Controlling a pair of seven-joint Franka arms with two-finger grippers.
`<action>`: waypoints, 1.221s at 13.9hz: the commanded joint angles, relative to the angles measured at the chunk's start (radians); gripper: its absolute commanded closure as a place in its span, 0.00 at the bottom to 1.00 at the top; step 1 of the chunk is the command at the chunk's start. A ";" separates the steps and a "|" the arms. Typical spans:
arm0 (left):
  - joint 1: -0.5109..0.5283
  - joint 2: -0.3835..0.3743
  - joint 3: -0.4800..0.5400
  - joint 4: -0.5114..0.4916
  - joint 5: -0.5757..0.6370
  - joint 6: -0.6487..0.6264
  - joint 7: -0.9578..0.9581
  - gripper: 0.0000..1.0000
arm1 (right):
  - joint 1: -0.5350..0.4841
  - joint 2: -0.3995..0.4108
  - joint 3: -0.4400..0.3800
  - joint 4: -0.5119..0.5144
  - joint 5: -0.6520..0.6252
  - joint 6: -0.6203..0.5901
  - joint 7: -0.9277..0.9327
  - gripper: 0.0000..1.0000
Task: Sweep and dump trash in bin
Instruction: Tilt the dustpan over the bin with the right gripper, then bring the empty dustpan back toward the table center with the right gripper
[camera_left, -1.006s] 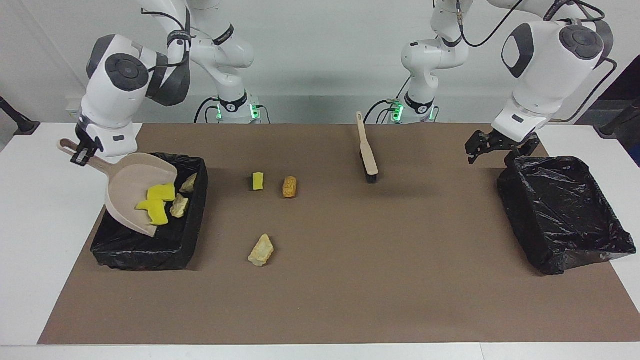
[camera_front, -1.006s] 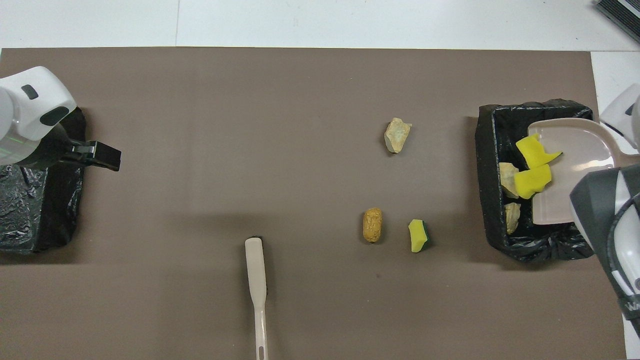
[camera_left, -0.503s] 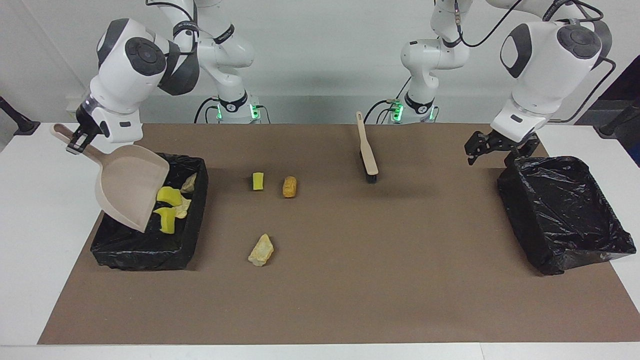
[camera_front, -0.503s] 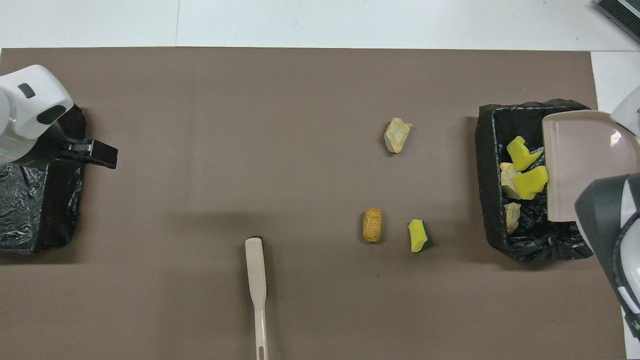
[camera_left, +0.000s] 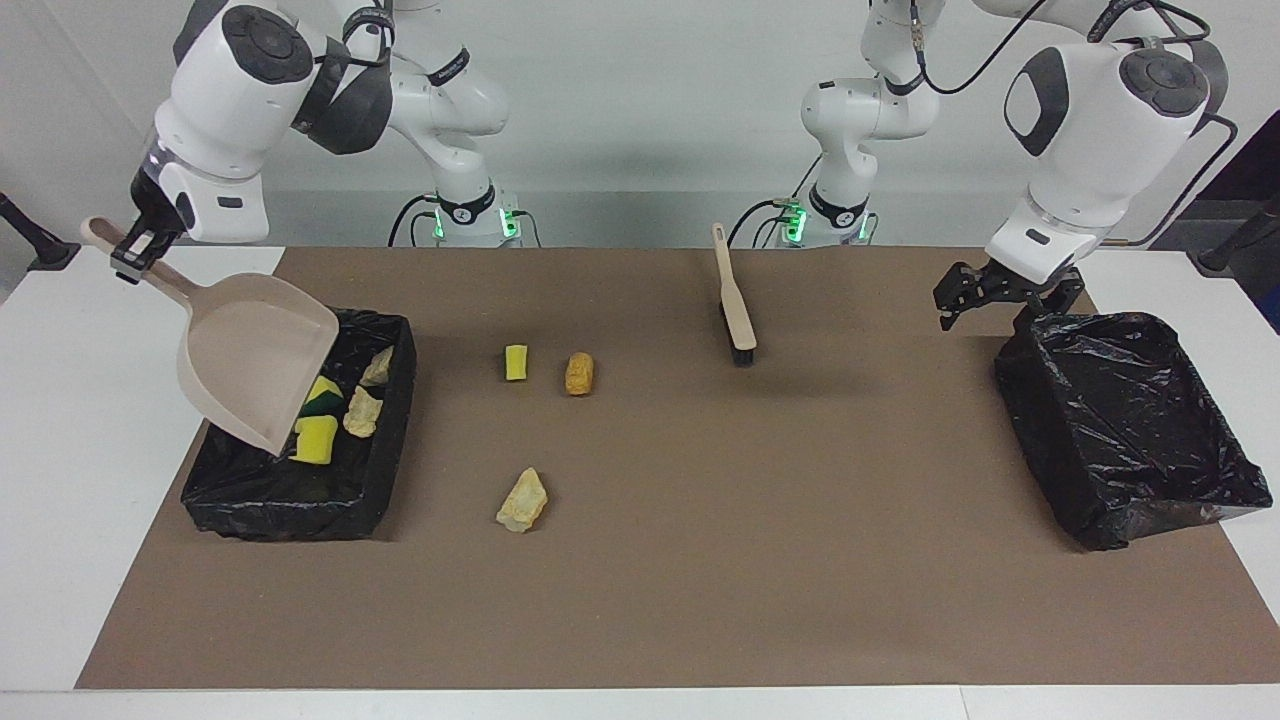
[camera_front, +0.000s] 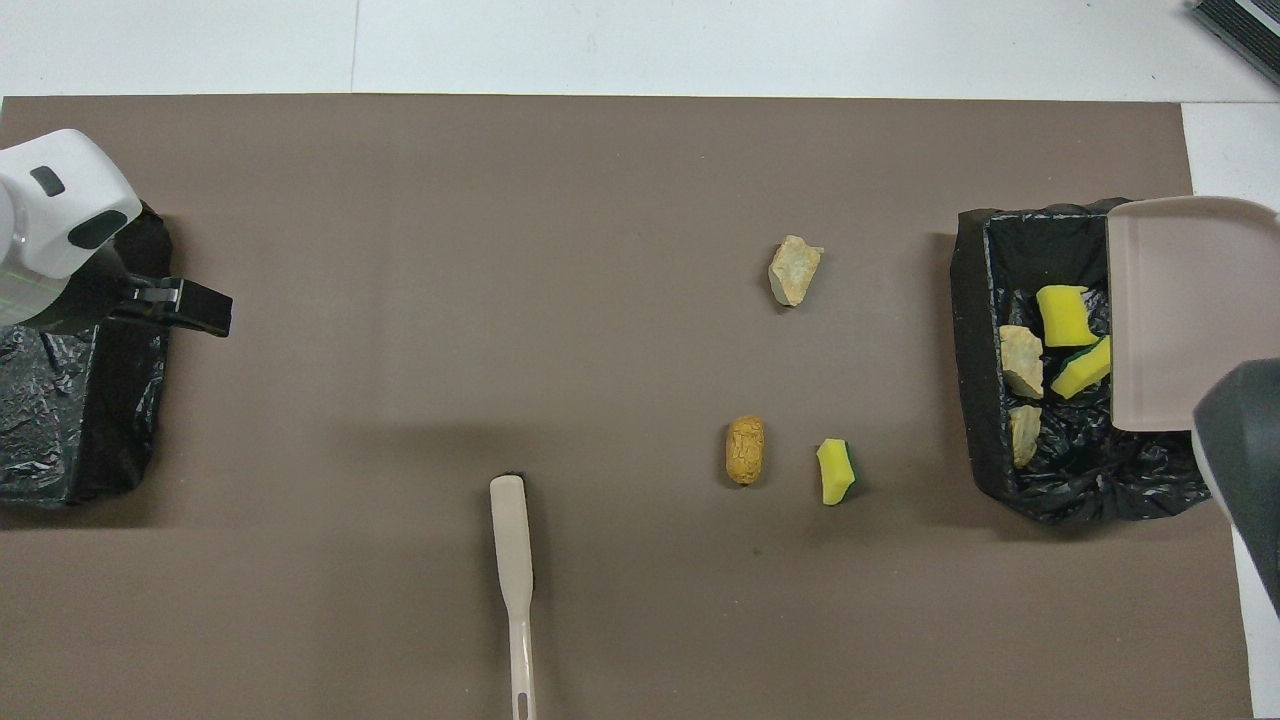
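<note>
A: 4 pieces of trash lie in the bin at the right arm's end of the desk: 2 yellow sponge chunks and 2 tan lumps.

B: And the other 3?

A: On the brown mat. A yellow sponge piece and an orange-brown lump sit side by side, apart from each other; a pale tan lump lies farther from the robots than both.

B: Where is the dustpan?

A: Up in the air, tilted steeply, its lip down over the bin and nothing in its scoop. The right gripper has its jaws clamped on the handle, out over the white desk beside the bin.

B: The left gripper?

A: It waits over the mat beside the middle of the inner long side of the second bin, at the left arm's end; jaws spread wide, holding nothing.

B: The brush?

A: Flat on the mat, close to the robots, bristles pointing away from them, touched by neither gripper.
</note>
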 joint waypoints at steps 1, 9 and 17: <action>0.014 -0.026 0.014 -0.030 -0.022 0.025 0.096 0.00 | -0.007 0.005 0.009 0.036 0.094 -0.025 0.005 1.00; 0.062 -0.033 0.008 -0.019 -0.107 0.013 0.004 0.00 | -0.002 0.005 0.062 0.038 0.269 -0.032 0.205 1.00; 0.072 -0.084 0.008 -0.035 -0.087 -0.013 0.016 0.00 | -0.002 0.006 0.173 0.042 0.407 -0.029 0.463 1.00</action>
